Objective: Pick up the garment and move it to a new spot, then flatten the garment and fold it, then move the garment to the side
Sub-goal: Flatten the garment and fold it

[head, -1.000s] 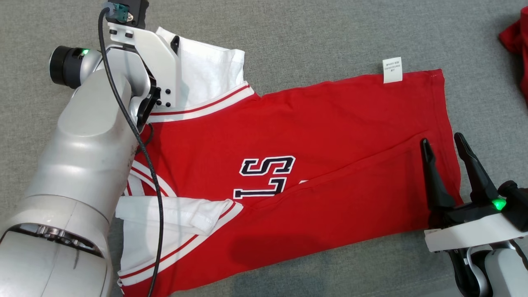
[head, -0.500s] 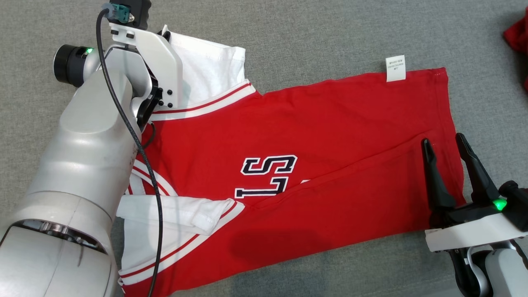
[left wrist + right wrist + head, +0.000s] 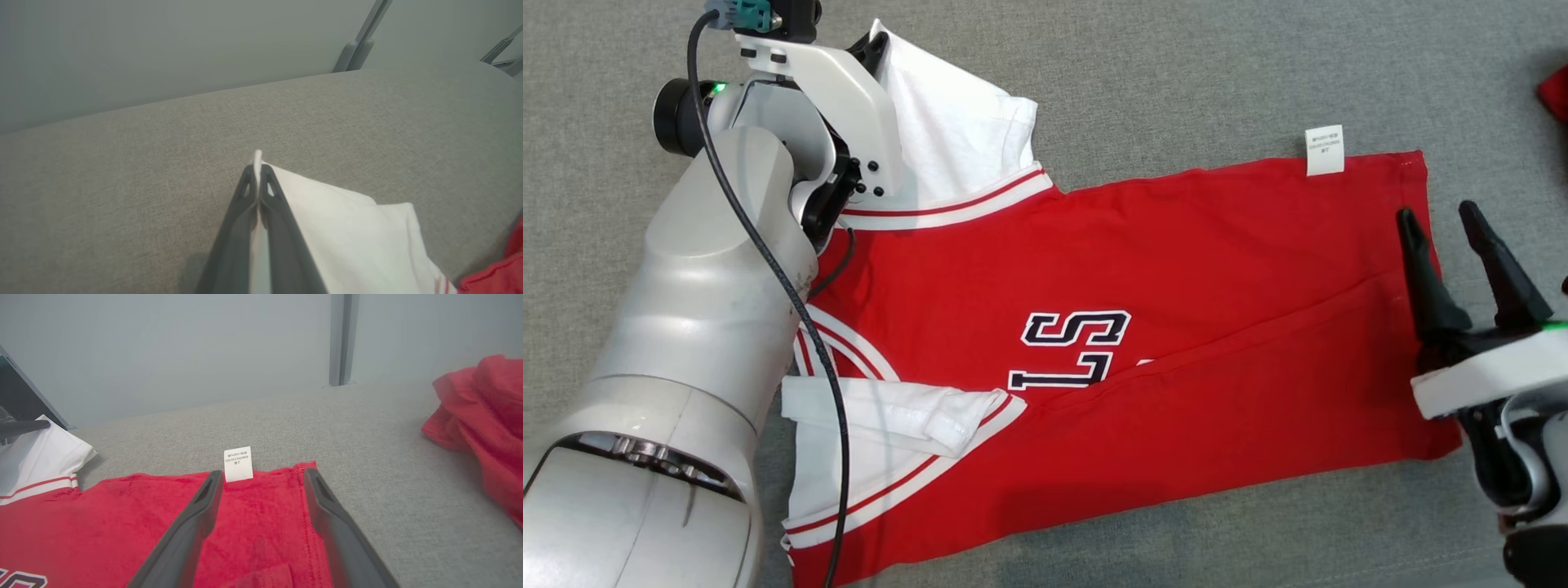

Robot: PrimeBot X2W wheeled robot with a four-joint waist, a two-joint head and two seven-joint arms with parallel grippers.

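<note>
Left hand [image 3: 257, 171]: fingers pressed together, clamped on the edge of the white sleeve [image 3: 347, 220] of the red jersey [image 3: 1176, 261].
Right hand [image 3: 1437, 211]: fingers apart, holding nothing, above the jersey's hem near its care label [image 3: 1324, 150].
Jersey lies spread across the grey bench [image 3: 1176, 73].
Open bench up to the far edge; a second red garment [image 3: 482, 408] lies towards the right edge.
</note>
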